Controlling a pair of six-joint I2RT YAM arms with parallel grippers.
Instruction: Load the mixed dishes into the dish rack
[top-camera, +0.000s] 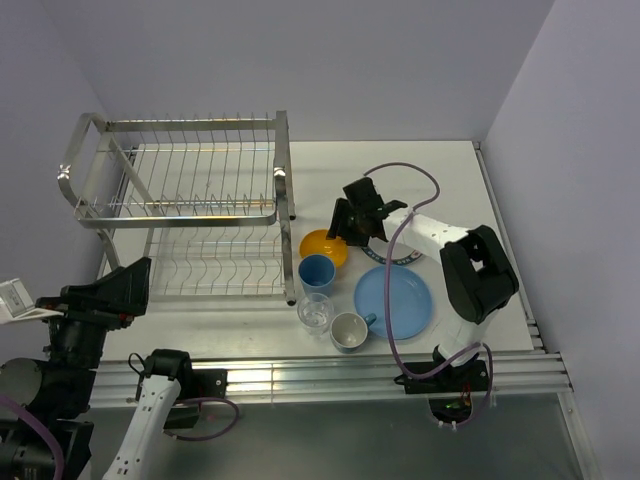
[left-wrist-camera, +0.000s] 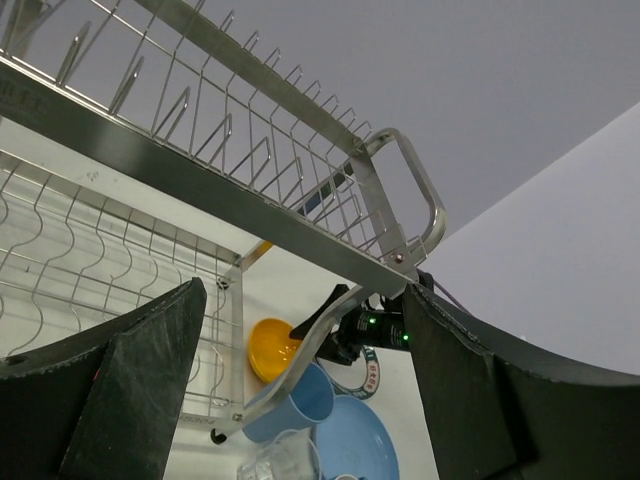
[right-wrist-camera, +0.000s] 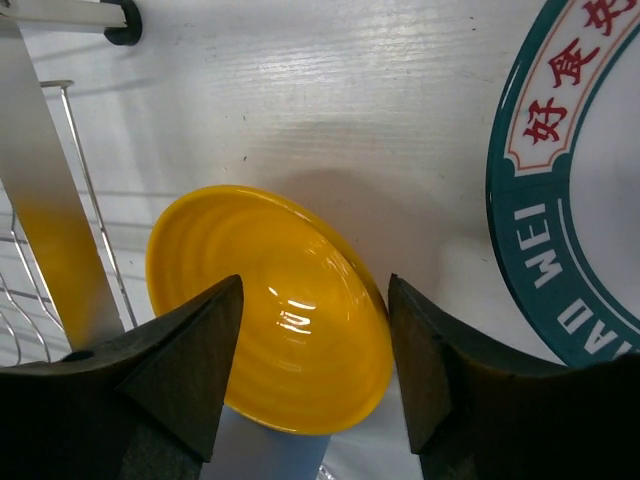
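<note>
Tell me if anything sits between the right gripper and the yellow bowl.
Nothing visible does. The right gripper hangs just above the yellow bowl, jaws open over it. The blue tumbler stands beside the bowl's near edge, not in between.

The left gripper (top-camera: 138, 277) hovers at the near left, jaws spread wide. The right gripper (top-camera: 350, 230) points down at centre, jaws apart.

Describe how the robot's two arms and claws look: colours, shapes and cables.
Both arms mix glossy white shells with chunky black joint housings, as on the right arm and the left arm. A thin lilac cable loops along the right arm, and a second cable curls by the left arm's base. The left claw and right claw each have two matte black, wedge-shaped fingers.
</note>
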